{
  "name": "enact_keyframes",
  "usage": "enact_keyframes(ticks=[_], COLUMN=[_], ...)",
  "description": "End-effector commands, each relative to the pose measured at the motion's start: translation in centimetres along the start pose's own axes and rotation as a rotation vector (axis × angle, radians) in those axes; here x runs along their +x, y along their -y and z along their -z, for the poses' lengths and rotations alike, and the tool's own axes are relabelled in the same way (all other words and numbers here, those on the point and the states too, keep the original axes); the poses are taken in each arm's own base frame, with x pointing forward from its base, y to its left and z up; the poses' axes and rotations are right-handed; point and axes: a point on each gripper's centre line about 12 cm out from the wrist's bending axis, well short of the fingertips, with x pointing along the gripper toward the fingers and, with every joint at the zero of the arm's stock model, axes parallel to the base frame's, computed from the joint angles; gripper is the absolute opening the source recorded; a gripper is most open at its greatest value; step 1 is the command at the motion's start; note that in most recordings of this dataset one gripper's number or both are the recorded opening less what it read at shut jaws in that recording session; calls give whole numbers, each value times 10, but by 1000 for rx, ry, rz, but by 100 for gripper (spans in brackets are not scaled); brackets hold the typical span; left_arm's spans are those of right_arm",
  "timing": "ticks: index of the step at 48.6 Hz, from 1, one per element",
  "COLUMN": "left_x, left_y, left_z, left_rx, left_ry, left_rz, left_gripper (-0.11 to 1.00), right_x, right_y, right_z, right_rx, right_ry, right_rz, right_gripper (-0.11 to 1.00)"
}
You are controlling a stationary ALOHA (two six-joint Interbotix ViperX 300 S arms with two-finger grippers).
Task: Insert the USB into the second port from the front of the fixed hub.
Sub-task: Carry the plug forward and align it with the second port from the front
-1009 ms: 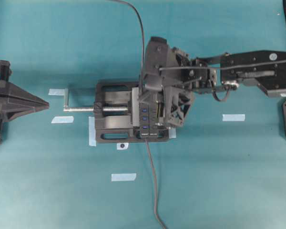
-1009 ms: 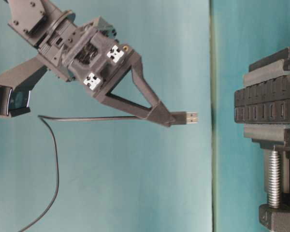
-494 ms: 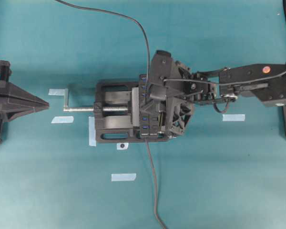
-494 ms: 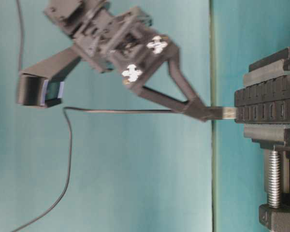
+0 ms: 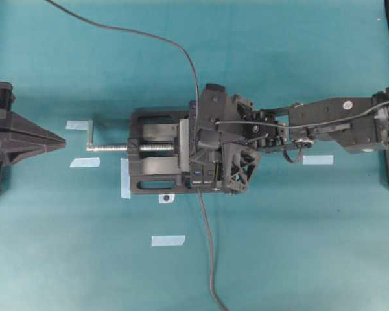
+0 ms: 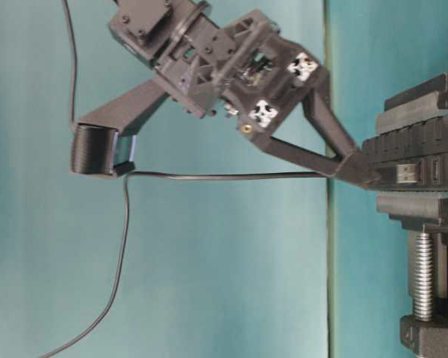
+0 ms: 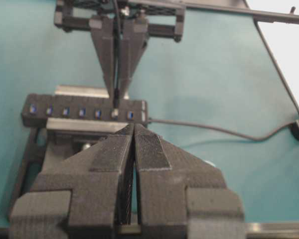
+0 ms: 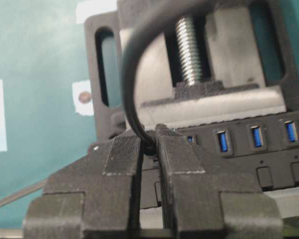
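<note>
Silver metal of the USB (image 6: pixel 407 174) shows against the face of the fixed hub (image 6: pixel 414 160), lying over a socket near the hub's front end, beside the last one; whether it has entered the socket cannot be told. Its long axis runs straight on from the fingertips toward the hub's socket face, so the coming push would be along that line. The right gripper (image 6: pixel 358 165) pinches the plug's black body, fingers pressed together on it, and the thin cable (image 6: pixel 224 176) trails away behind. In the left wrist view the plug meets the row second from the hub's lead end. The left gripper (image 7: pixel 133 149), pressed together and empty, sits well apart from the hub, beyond the vise (image 5: pixel 152 159).
</note>
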Motion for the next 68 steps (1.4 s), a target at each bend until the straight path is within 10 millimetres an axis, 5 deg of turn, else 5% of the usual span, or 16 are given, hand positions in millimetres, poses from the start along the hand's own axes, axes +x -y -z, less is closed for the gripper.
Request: enact_keyframes(ticks=[1, 68], left_x=[1, 1], left_y=[0, 0], left_z=[-4, -2], left_rx=[0, 0], left_ry=[9, 5], left_rz=[0, 1], left_gripper=[0, 0], right_x=[-4, -1], right_y=[-3, 5], right_z=[-7, -5], right_rx=[6, -4], right_ry=[25, 31], right_rz=[-8, 7], right_gripper=[7, 7])
